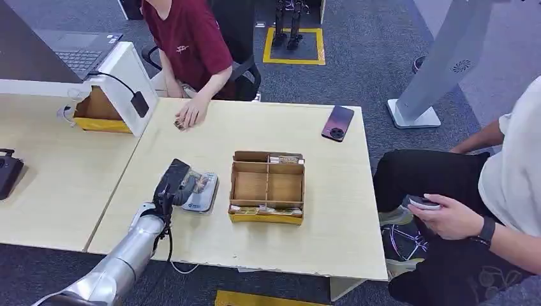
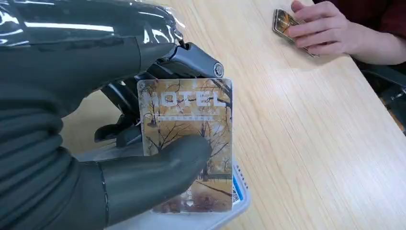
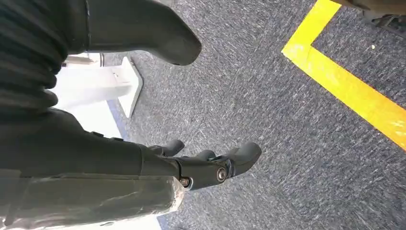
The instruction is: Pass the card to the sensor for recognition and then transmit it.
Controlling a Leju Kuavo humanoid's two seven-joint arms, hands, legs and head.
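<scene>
The left hand (image 1: 173, 185) pinches the card (image 2: 187, 143) between thumb and fingers, holding it flat just above the sensor (image 1: 203, 193), a pale pad lying on the table (image 1: 306, 236) just left of the box (image 1: 267, 187). The right hand (image 3: 191, 167) hangs over grey carpet, holding nothing, its fingers apart and lightly bent. Beyond the box, a person's hand (image 1: 191, 113) rests on another card at the table's far edge, and a phone (image 1: 337, 122) lies to the box's far right.

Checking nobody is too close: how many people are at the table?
2. One in a red shirt sits at the far side, hand on the table; one in a white shirt sits at the right, holding a device.
</scene>
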